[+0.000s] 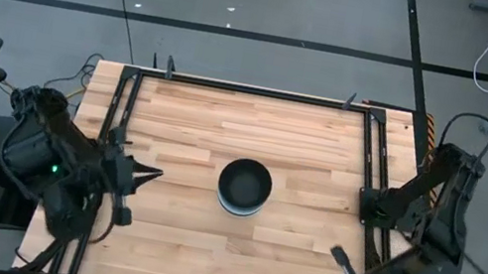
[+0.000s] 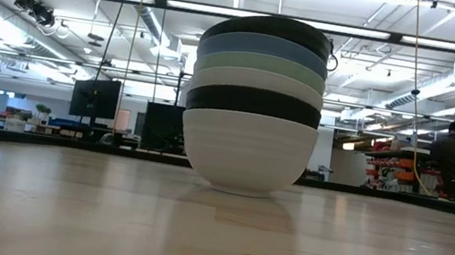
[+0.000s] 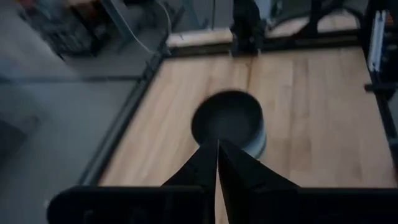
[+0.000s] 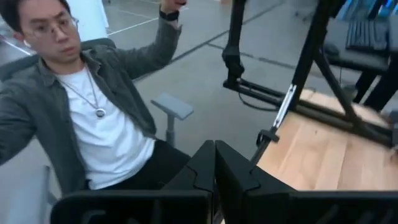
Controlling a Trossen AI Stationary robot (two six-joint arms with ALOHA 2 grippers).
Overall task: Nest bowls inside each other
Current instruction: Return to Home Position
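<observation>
Bowls (image 2: 253, 104) stood nested in one stack of six at the middle of the tabletop (image 1: 304, 138), from the bottom: white, black, white, mint green, blue, black on top. Left tool (image 1: 152, 176) and right tool (image 1: 338, 254), both pinched closed, sat at opposite tabletop edges.

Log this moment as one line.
stack of six round plain bowls: nested, black on top | left gripper: shut, empty, at left edge | right gripper: shut, empty, at right edge
</observation>
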